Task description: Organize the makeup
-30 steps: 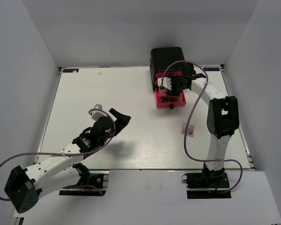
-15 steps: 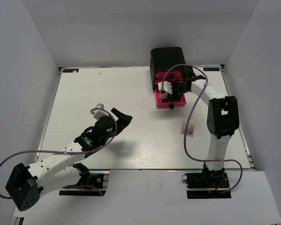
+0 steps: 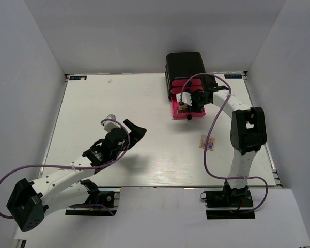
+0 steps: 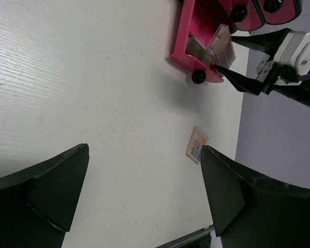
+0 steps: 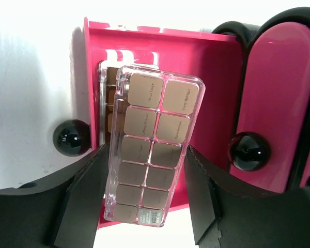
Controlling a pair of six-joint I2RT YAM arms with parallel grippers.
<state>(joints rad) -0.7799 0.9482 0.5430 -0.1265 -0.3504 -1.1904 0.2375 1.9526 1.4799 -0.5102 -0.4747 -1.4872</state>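
Right hand over the pink drawer
It clasps the clear pinkish palette, brown rectangular palette beneath it — left hand gapes wide, empty.

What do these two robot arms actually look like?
The left arm and right arm are slim white tubes with chunky black joints and black bases. A thin lavender cable loops loosely along each. The left gripper and right gripper are black, with two broad wedge-shaped fingers.

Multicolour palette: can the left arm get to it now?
Probably yes: the left gripper is open, with only bare table between it and the multicolour palette, though the right arm stands close by.
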